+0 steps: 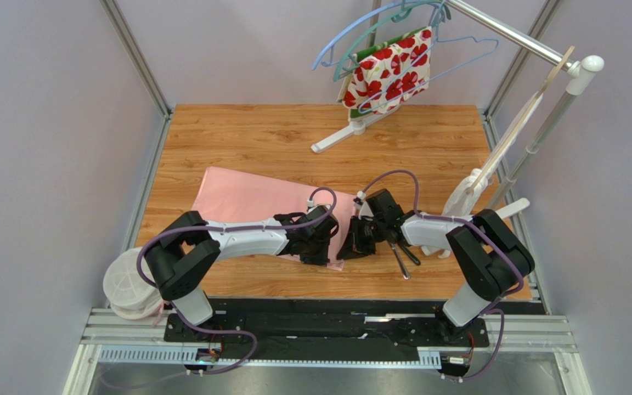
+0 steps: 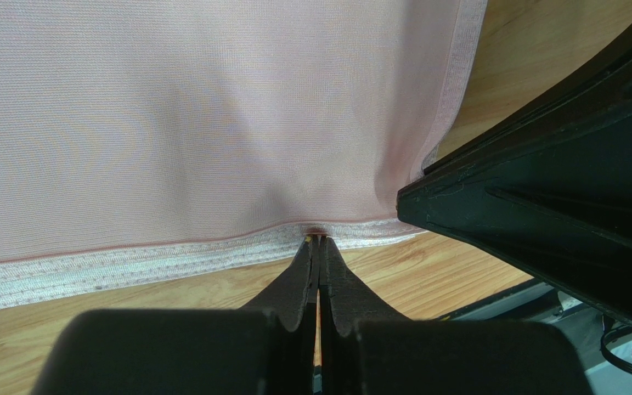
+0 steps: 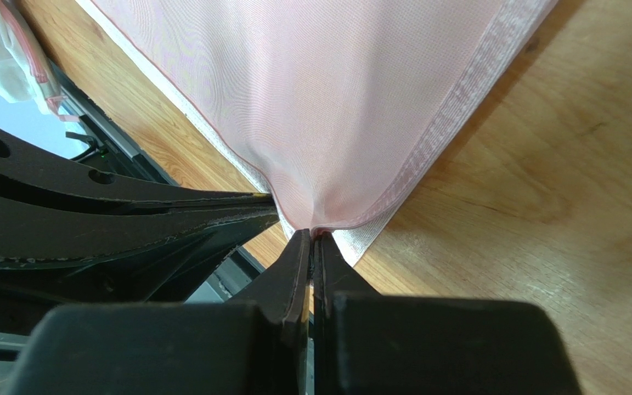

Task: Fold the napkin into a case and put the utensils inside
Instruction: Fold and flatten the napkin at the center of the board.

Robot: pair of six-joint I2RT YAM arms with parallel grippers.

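The light-pink napkin (image 1: 249,197) lies spread on the wooden table, left of centre. My left gripper (image 1: 325,251) is shut on its near hem (image 2: 212,251), close to the near right corner. My right gripper (image 1: 359,239) is shut on that corner (image 3: 360,222) and lifts it slightly. The two grippers are almost touching; each shows in the other's wrist view. The two utensils (image 1: 402,255) lie on the table just right of the right gripper, partly hidden by the arm. No folded case shows.
A clothes rack (image 1: 542,90) with hangers and a red-and-white floral cloth (image 1: 389,70) stands at the back right. A white cloth (image 1: 130,288) sits off the table's near left corner. Wood (image 1: 262,136) lies behind the napkin.
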